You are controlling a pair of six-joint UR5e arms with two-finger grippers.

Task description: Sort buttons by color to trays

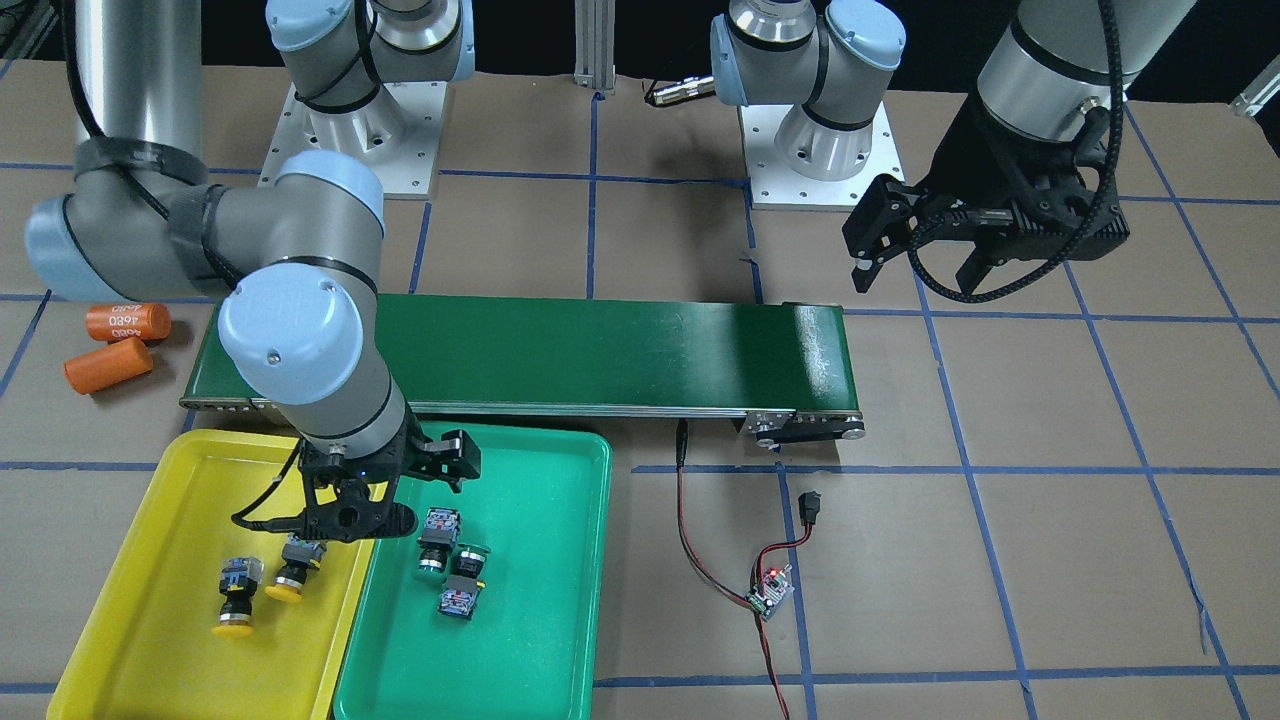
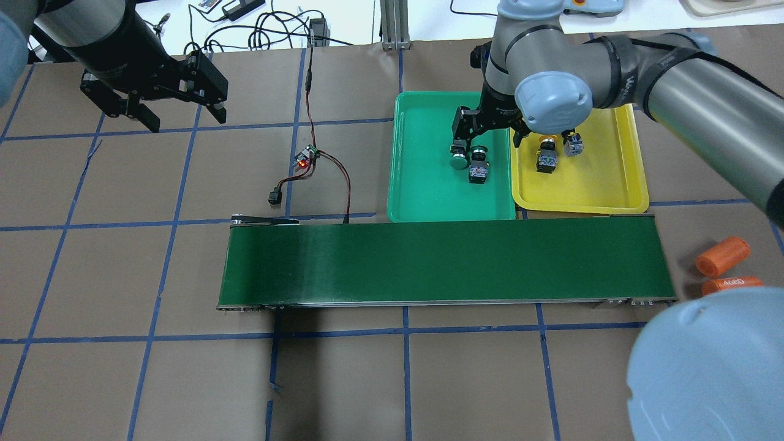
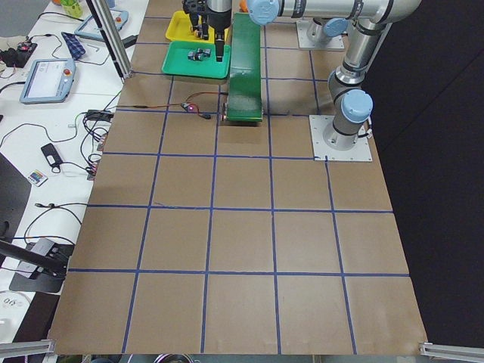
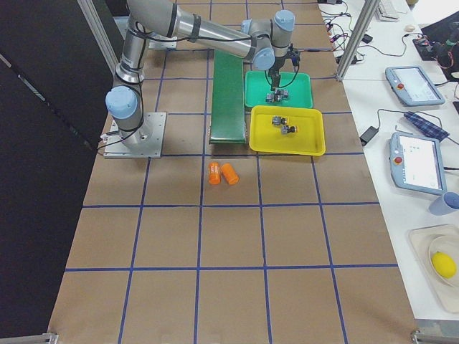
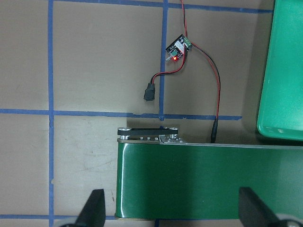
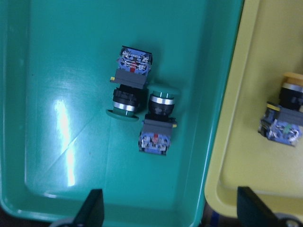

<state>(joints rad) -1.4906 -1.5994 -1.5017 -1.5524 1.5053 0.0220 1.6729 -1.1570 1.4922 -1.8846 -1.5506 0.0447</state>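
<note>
My right fingers [image 6: 93, 207] are spread wide, nothing in them. Both green buttons [image 6: 128, 85] lie below, between them, in the green tray [image 6: 47, 94]. Yellow buttons [image 1: 237, 592] sit past one finger in the yellow tray [image 6: 236, 156]. Left fingers [image 5: 94, 208] also apart, over the belt [image 5: 189, 179] end.

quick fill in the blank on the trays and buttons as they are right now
The green tray holds ____ green buttons. In the overhead view, the yellow tray sits to the ____ of it. The number of buttons on the conveyor belt is ____. The right tool holds nothing, and its fingers are ____.

Missing words: two; right; zero; open.
</note>
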